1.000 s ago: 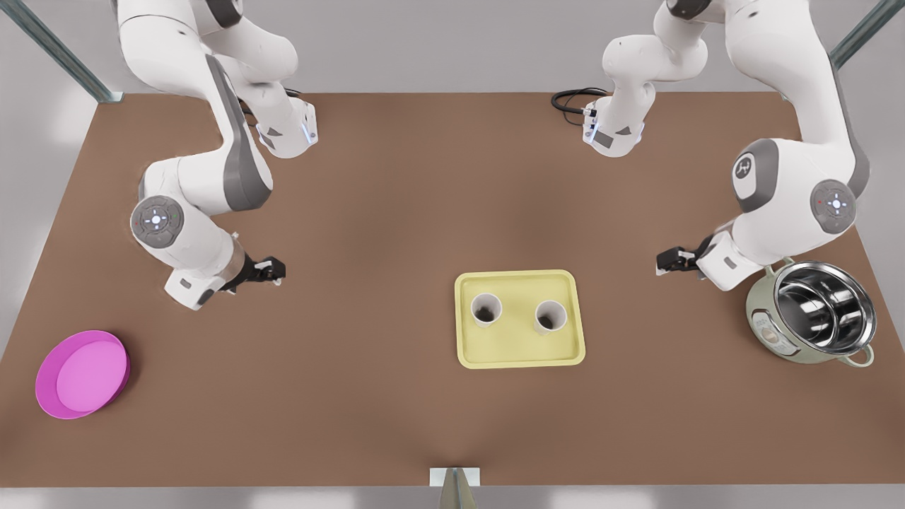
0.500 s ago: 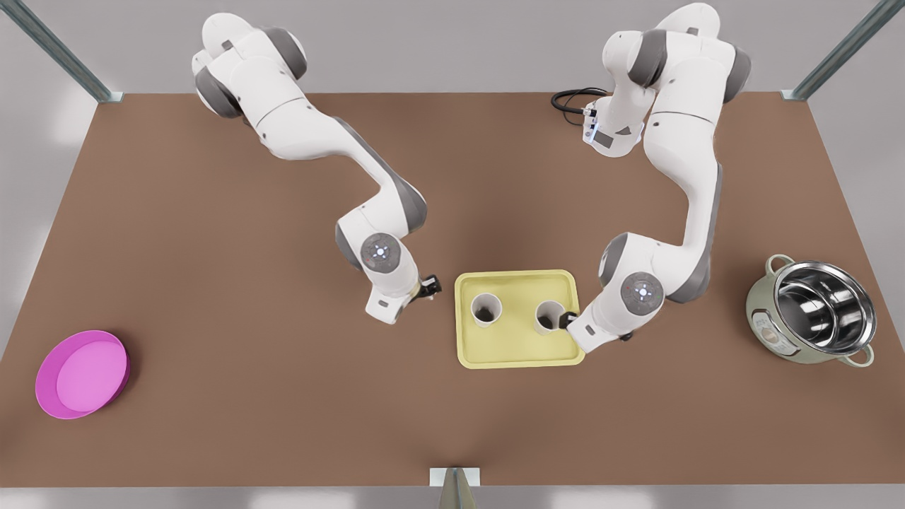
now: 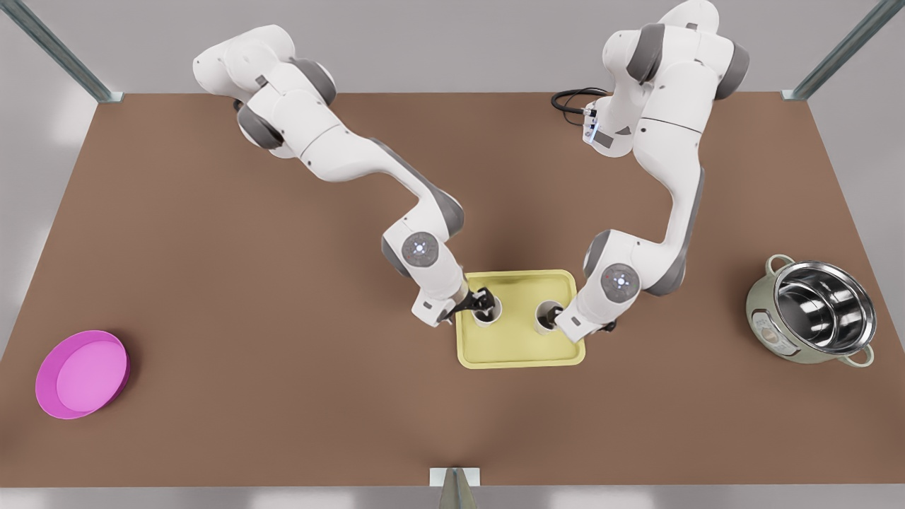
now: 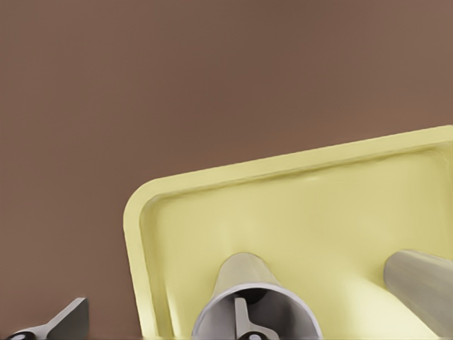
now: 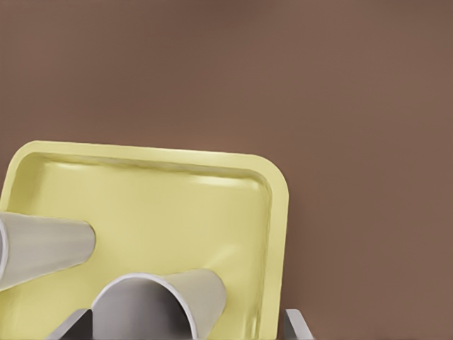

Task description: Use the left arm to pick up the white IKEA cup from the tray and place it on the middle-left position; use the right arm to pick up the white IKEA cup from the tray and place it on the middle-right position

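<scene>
- Two white robot arms reach in from the table's far edge and meet over the yellow tray point(image 3: 520, 353), which sits a little right of centre toward the near side of the brown table point(image 3: 283, 396).
- Two white cups stand upright and apart inside the tray: the left cup point(image 3: 486, 313) and the right cup point(image 3: 546, 317).
- The left gripper point(image 3: 481, 300) is at the left cup's rim; in the left wrist view its fingers point(image 4: 67, 320) are spread, one inside the cup's mouth and one outside its wall, with nothing pinched yet.
- The right gripper point(image 3: 560, 319) is at the right cup; in the right wrist view its fingers point(image 5: 296, 326) are spread wide to either side of that cup point(image 5: 159, 304), and whether they touch it cannot be told.
- Judged from this, the grasping step is in hand for both arms: each must next close on its cup, then lift straight up clear of the tray's rim before carrying outward.
- A pink dish point(image 3: 83, 375) lies at the near left and a steel pot point(image 3: 813, 313) at the right, both well apart from the tray.
</scene>
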{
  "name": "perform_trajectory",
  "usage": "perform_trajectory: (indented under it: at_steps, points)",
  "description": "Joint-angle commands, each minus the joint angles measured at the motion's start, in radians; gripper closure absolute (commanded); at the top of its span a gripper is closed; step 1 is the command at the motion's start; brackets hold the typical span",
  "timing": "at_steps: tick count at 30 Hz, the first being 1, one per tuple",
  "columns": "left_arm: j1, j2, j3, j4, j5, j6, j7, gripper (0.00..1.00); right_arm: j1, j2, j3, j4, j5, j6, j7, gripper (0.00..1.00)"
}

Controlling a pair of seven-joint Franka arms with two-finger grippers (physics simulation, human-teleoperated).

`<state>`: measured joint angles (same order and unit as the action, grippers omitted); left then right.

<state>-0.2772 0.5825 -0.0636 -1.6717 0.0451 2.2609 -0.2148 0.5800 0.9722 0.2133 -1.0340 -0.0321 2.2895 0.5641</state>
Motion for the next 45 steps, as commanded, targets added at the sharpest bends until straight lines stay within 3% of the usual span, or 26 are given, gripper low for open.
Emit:
perform_trajectory:
  at_steps: [1, 9, 11, 12, 17, 19, 20, 21, 22, 24, 26, 28, 32, 34, 36, 45]
  points:
    - [0.000, -0.012, 0.001, -0.020, 0.002, 0.026, -0.083, 0.00, 0.001, 0.013, 0.001, 0.005, 0.000, 0.028, 0.200, 0.00]
    - [-0.025, 0.036, -0.001, -0.023, 0.001, 0.117, -0.095, 0.00, 0.031, 0.056, -0.014, -0.001, -0.006, 0.019, 0.197, 0.00]
    - [-0.027, 0.036, -0.001, -0.023, 0.001, 0.126, -0.095, 0.33, 0.031, 0.063, -0.014, -0.006, -0.009, 0.018, 0.194, 0.00]
    - [-0.027, 0.036, -0.001, -0.025, 0.001, 0.124, -0.094, 0.41, 0.031, 0.063, -0.017, -0.008, -0.034, 0.008, 0.194, 0.00]
    - [-0.025, 0.036, 0.001, -0.023, 0.002, 0.123, -0.094, 0.70, 0.044, 0.074, -0.019, -0.012, -0.037, -0.005, 0.195, 0.02]
    - [-0.024, 0.036, 0.001, -0.023, 0.002, 0.121, -0.094, 0.72, 0.047, 0.083, -0.019, -0.012, -0.042, -0.005, 0.197, 0.04]
    - [-0.024, 0.034, 0.001, -0.023, 0.001, 0.118, -0.094, 0.72, 0.052, 0.083, -0.019, -0.012, -0.051, -0.004, 0.197, 0.09]
    - [-0.019, 0.030, 0.001, -0.020, -0.002, 0.117, -0.094, 0.72, 0.052, 0.083, -0.019, -0.012, -0.052, -0.004, 0.192, 0.29]
    - [-0.014, 0.025, 0.002, -0.016, -0.007, 0.117, -0.092, 0.78, 0.052, 0.083, -0.019, -0.011, -0.052, -0.004, 0.189, 0.57]
    - [-0.013, 0.022, 0.002, -0.014, -0.008, 0.111, -0.094, 0.91, 0.055, 0.083, -0.019, -0.011, -0.052, -0.004, 0.191, 0.64]
    - [-0.004, 0.011, 0.005, -0.010, -0.008, 0.092, -0.089, 0.91, 0.055, 0.082, -0.019, -0.011, -0.052, -0.004, 0.189, 0.64]
    - [0.059, -0.012, 0.004, 0.075, -0.010, -0.055, -0.032, 0.91, 0.055, 0.077, -0.019, -0.011, -0.052, -0.004, 0.189, 0.64]
    - [0.277, -0.072, 0.005, 0.109, -0.102, -0.182, 0.285, 0.91, 0.054, 0.076, -0.019, -0.011, -0.052, -0.004, 0.188, 0.66]
    - [0.332, -0.014, 0.007, 0.109, -0.091, -0.092, 0.304, 0.91, 0.054, 0.071, -0.019, -0.009, -0.054, -0.004, 0.186, 0.75]
    - [0.357, 0.019, 0.007, 0.110, -0.088, -0.014, 0.305, 0.91, 0.055, 0.071, -0.017, -0.011, -0.054, -0.004, 0.186, 0.90]
    - [0.349, 0.106, 0.005, 0.138, -0.091, 0.059, 0.295, 0.89, 0.027, 0.017, -0.011, -0.017, -0.062, -0.005, 0.189, 0.89]
